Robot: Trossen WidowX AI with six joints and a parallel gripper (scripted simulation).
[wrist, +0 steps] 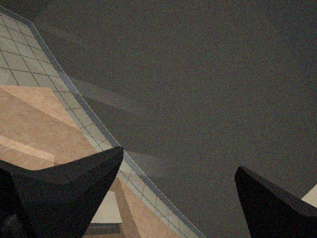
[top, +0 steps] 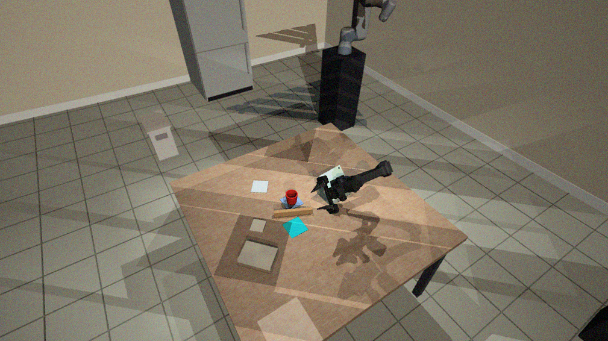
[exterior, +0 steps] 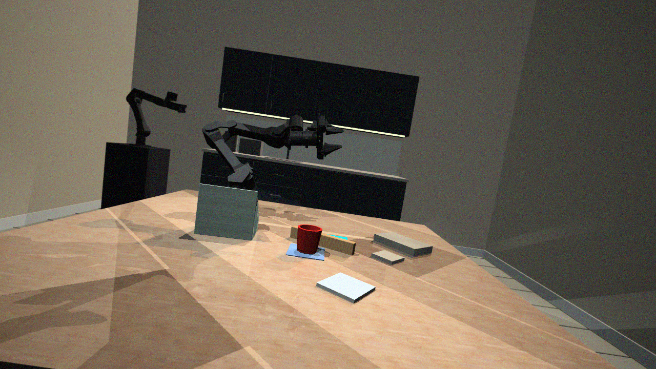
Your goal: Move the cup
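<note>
A red cup stands upright on the blue pad. Marbles cannot be made out inside it. The other pad, cyan, lies flat on the far side of a wooden bar from the cup, partly hidden by that bar in the exterior view. My gripper is open and empty, high above the table and pointing level. The cup and both pads are out of the wrist view.
The low wooden bar stands between the pads. A thin white slab lies near the cup. A large grey block and a small one lie beyond the bar's end. My arm stands on a greenish block.
</note>
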